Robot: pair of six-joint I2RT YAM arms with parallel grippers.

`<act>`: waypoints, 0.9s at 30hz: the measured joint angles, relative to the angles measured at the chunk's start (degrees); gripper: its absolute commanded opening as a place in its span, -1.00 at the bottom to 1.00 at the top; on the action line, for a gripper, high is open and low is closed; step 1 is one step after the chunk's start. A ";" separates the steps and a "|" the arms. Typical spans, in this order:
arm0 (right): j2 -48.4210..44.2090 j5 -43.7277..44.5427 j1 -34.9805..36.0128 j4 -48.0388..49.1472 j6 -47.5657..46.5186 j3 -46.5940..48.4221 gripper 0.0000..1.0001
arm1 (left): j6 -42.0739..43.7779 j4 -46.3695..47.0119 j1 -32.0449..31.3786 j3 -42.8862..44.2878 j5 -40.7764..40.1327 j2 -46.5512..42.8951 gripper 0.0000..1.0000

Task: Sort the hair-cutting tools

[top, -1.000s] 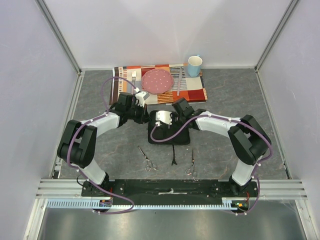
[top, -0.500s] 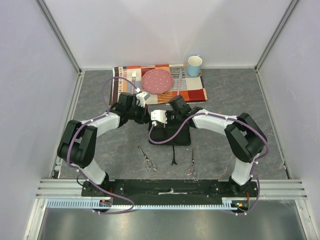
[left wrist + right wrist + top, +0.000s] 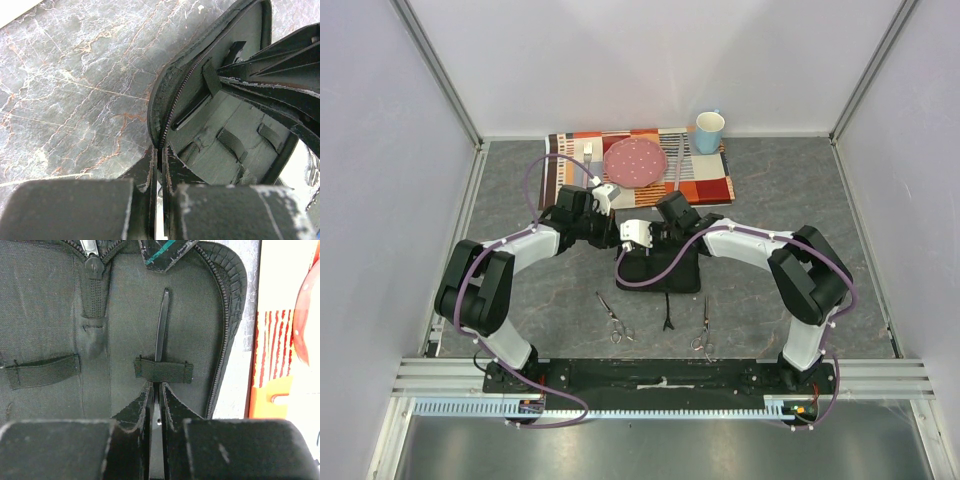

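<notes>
Your right gripper has slid toward 10 o'clock, straddling the clip, likely stiff and slick, by its tail. Left gripper clamps the case.

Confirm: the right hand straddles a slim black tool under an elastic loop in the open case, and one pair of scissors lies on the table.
Not one: the top external view shows two pairs of scissors on the table. The right hand does straddle the slim black tool under the elastic loop in the open case.

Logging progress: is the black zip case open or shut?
Open. The zip case shows its lining and elastic loops, one holding a slim black tool.
</notes>
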 measured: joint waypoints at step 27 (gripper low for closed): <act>-26.77 20.09 3.15 -14.73 37.13 4.63 0.96 | -5.64 5.51 0.07 -1.73 -5.18 -1.46 -0.96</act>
